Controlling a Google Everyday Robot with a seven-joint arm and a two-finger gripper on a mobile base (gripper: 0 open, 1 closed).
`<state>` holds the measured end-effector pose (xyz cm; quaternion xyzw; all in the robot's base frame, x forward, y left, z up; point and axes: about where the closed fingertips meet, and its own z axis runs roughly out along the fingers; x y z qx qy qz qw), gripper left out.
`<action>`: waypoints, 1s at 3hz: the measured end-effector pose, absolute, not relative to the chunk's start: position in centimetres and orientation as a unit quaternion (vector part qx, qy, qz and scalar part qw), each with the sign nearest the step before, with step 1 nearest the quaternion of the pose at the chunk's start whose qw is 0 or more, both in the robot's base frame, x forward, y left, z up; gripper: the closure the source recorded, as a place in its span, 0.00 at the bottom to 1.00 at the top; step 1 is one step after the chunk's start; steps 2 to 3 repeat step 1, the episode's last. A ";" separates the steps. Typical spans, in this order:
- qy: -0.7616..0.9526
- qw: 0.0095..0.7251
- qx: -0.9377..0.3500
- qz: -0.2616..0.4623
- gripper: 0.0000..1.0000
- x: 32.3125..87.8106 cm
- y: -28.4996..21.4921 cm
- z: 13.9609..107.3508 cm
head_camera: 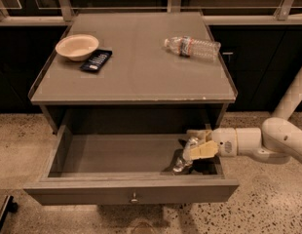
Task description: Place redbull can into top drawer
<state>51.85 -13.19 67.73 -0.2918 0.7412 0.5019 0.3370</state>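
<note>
camera view looks down on a grey cabinet (141, 77) whose top drawer (68, 191) is pulled wide open, with a small round knob (134, 197) at the middle of its front panel. a white arm (268, 140) comes in from the right edge, where its upper part is cut off, and reaches over the drawer's right side. the gripper (192, 147) sits inside the drawer at the right end, low over the floor of it. the redbull can (181, 161) lies tilted in that same right end, its shiny silver part catching the light and its upper end right against the gripper; dark shadow hides the rest of it, and no print on it can be read. whether the gripper is clamped on the can or free of it cannot be told. on the cabinet top a clear plastic bottle (192, 47) lies on its side near the back right, its red-and-white label too small to read. a pale bowl (77, 47) stands at the back left, touching a flat black object (96, 60) with rows of faint marks that cannot be made out
</note>
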 end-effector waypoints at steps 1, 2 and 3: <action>0.741 0.337 -0.292 0.502 0.00 51.8 -13.2 67.7; 0.741 0.337 -0.292 0.502 0.00 51.8 -13.2 67.7; 0.741 0.337 -0.292 0.502 0.00 51.8 -13.2 67.7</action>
